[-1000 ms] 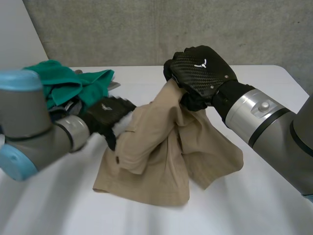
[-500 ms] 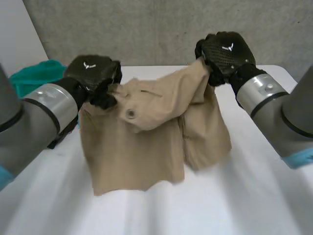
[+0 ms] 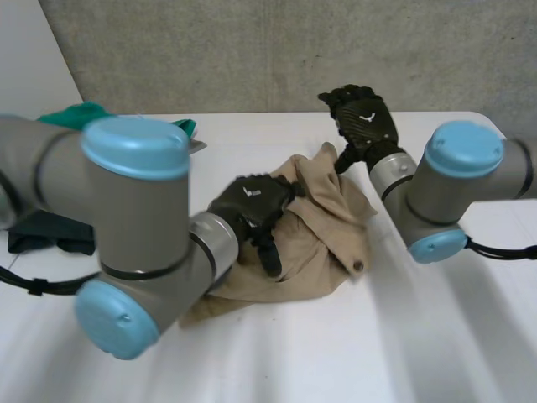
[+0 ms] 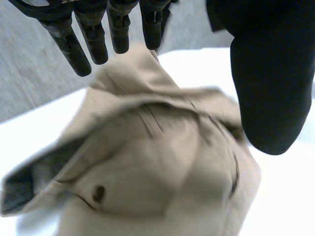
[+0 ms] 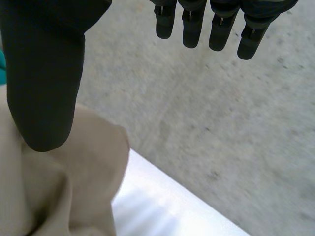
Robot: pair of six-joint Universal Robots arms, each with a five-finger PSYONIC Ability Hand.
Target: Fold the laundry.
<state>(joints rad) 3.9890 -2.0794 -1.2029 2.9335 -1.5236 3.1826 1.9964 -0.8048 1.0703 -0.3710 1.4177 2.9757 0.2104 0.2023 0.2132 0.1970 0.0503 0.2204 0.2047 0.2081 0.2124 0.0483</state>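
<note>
Cloth of a tan colour (image 3: pixel 315 239) lies in a crumpled heap near the middle of the white desk (image 3: pixel 436 336). It is bunched up and full of folds, and a small round button (image 3: pixel 359 267) sits at its edge on the side of the right arm (image 3: pixel 453 185). The left hand (image 3: pixel 252 210) is over the part of the heap nearest the left arm (image 3: pixel 134 218), with its back facing up. In the left wrist view its fingers (image 4: pixel 93 39) are straight and spread a little, and its thumb (image 4: pixel 268 88) stands well apart from them. Nothing is held between them, and the tan cloth lies loose under the palm. I cannot tell if the fingertips touch the cloth. The right hand (image 3: pixel 362 126) is up above the far edge of the heap, close to the highest bump of cloth. In the right wrist view its fingers (image 5: pixel 192 24) are straight too, its thumb (image 5: pixel 44 73) is far from them, and the gap between them has nothing in it. A fold of the tan cloth sits just beside that thumb, with the grey wall (image 5: pixel 221 123) behind. A green cloth (image 3: pixel 80 113) lies at the far corner of the desk, behind the left arm and well apart from the tan heap
</note>
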